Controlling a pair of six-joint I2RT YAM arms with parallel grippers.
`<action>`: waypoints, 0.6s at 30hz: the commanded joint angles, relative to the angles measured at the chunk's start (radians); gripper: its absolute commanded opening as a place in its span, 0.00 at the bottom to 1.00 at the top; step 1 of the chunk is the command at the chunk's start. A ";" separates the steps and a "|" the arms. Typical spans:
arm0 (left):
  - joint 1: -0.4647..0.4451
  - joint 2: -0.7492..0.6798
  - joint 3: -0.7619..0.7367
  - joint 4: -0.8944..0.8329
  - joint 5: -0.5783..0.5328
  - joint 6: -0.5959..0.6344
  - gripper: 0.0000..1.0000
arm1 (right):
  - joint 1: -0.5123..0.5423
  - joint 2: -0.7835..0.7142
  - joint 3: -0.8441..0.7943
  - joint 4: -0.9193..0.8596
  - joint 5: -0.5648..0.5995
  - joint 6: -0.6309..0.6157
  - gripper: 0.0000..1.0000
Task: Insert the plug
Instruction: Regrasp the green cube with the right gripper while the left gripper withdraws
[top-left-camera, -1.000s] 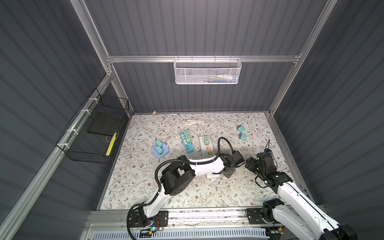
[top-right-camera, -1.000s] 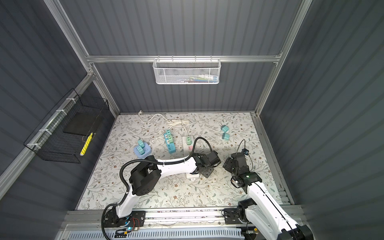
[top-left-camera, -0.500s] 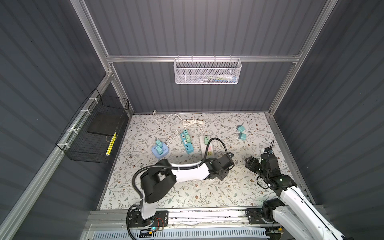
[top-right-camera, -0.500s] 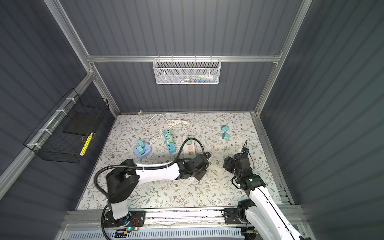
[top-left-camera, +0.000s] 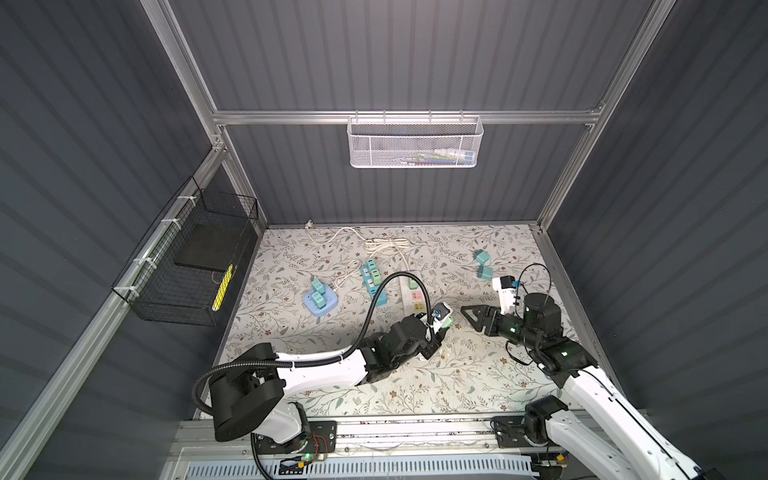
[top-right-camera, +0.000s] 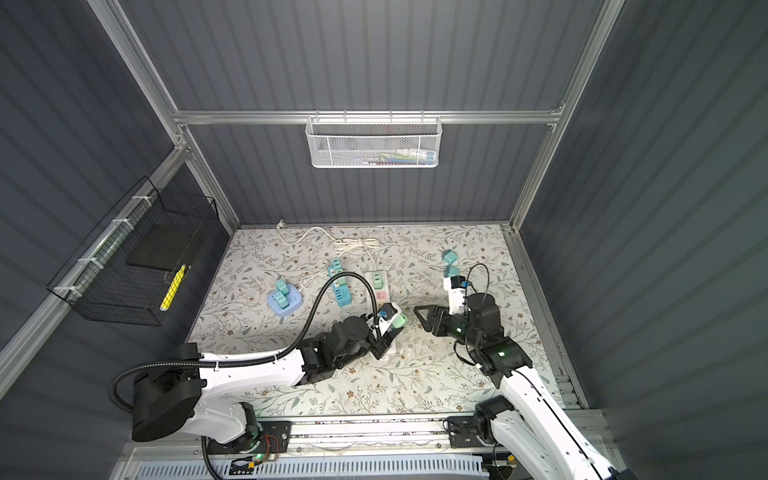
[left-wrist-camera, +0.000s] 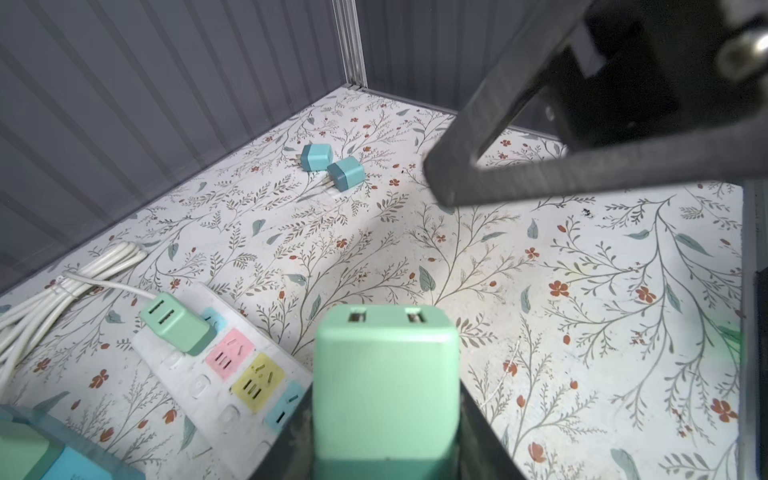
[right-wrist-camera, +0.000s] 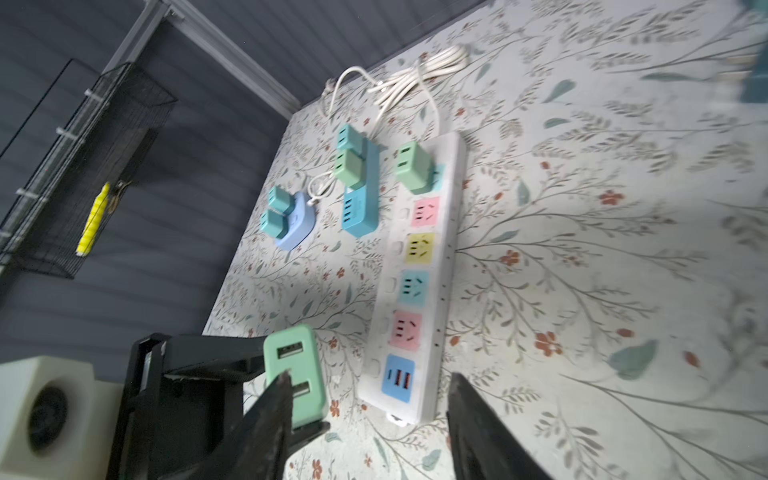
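Note:
A mint-green plug (left-wrist-camera: 386, 374) with two USB slots on its end sits between the jaws of my left gripper (left-wrist-camera: 386, 436), which is shut on it. In both top views the plug (top-left-camera: 446, 321) (top-right-camera: 400, 321) is held just right of the near end of the white power strip (top-left-camera: 415, 295) (top-right-camera: 380, 291). My right gripper (top-left-camera: 471, 318) (top-right-camera: 422, 316) stands open a little right of the plug, pointing at it. In the right wrist view one of the fingers (right-wrist-camera: 274, 415) overlaps the plug (right-wrist-camera: 293, 365), and nothing is between the jaws of the right gripper (right-wrist-camera: 369, 378). The strip (right-wrist-camera: 419, 291) has one green plug inserted at its far end.
A blue power strip (top-left-camera: 374, 282) and a round blue socket hub (top-left-camera: 319, 301) carry more plugs at the left. Two loose teal plugs (top-left-camera: 482, 264) lie at the back right. A coiled white cable (top-left-camera: 382, 245) lies at the back. A black wire basket (top-left-camera: 195, 270) hangs on the left wall.
My left arm swung round and its gripper shifted slightly left with the plug. My right gripper moved left toward the plug, and its jaws narrowed.

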 joint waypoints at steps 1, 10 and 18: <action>-0.005 -0.034 -0.021 0.076 -0.025 0.025 0.14 | 0.057 0.055 0.046 0.083 -0.095 -0.011 0.60; -0.002 -0.052 -0.045 0.114 -0.011 -0.010 0.14 | 0.133 0.166 0.100 0.080 -0.082 -0.038 0.54; 0.007 -0.070 -0.050 0.115 0.003 -0.019 0.17 | 0.145 0.191 0.105 0.092 -0.097 -0.046 0.31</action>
